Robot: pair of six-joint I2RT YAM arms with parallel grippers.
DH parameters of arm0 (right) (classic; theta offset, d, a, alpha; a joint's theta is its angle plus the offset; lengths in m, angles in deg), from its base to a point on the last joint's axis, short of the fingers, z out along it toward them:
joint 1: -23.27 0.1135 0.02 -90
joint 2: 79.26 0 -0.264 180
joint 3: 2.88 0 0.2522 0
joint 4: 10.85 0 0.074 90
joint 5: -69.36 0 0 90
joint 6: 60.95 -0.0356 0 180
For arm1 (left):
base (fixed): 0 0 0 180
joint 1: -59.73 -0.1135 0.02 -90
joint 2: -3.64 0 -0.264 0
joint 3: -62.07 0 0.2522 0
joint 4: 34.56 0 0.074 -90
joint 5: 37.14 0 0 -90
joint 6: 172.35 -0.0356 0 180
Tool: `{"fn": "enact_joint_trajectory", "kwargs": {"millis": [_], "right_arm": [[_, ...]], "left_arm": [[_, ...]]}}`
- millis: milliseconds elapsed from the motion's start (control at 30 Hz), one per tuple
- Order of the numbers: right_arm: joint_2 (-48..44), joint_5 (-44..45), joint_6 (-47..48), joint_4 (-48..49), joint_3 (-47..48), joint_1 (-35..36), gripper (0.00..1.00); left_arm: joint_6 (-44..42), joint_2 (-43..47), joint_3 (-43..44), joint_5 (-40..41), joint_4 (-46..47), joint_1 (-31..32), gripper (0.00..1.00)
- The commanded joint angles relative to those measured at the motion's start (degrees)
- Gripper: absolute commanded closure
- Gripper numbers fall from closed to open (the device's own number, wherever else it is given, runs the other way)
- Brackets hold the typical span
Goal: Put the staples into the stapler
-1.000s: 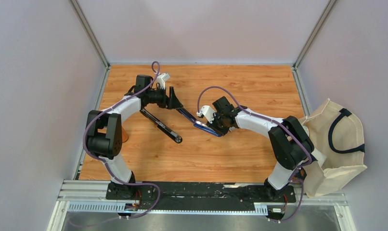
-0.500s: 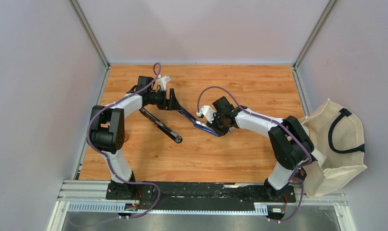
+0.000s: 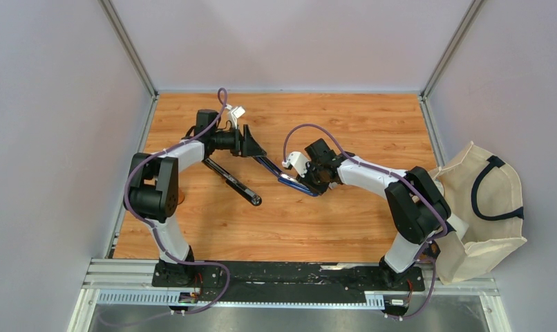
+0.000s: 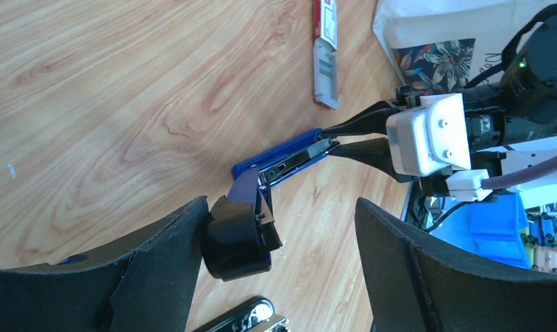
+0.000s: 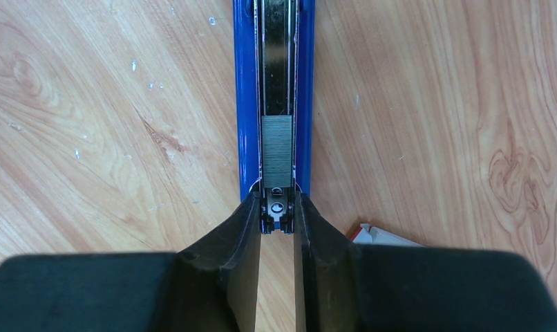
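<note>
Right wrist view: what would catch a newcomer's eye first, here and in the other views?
The blue stapler lies open mid-table, with a grey strip of staples sitting in its channel. The right gripper has its jaws shut on the channel's near tip, while the left gripper stands open around the free end of the stapler's black top cover.
</note>
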State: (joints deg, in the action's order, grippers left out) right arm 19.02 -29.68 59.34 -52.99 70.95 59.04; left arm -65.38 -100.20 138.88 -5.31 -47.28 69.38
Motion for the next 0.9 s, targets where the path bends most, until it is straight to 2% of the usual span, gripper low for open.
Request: {"fn": "enact_joint_trajectory", "kwargs": {"millis": [0,267,467,867], "right_arm": [[2.4,0.2,1.3,1.2,0.3,0.6,0.88],[2.4,0.3,1.2,1.1,0.3,0.6,0.88],[2.4,0.6,1.2,1.2,0.4,0.7,0.88],[2.5,0.8,1.2,1.3,0.4,0.7,0.88]], "left_arm": [[3.9,3.6,-1.3,-4.9,9.7,0.1,0.15],[10.7,5.2,-4.5,-7.9,21.0,0.1,0.15],[13.3,6.3,-6.0,-8.3,25.8,0.0,0.15],[14.6,7.6,-7.3,-8.4,28.8,-0.1,0.15]]}}
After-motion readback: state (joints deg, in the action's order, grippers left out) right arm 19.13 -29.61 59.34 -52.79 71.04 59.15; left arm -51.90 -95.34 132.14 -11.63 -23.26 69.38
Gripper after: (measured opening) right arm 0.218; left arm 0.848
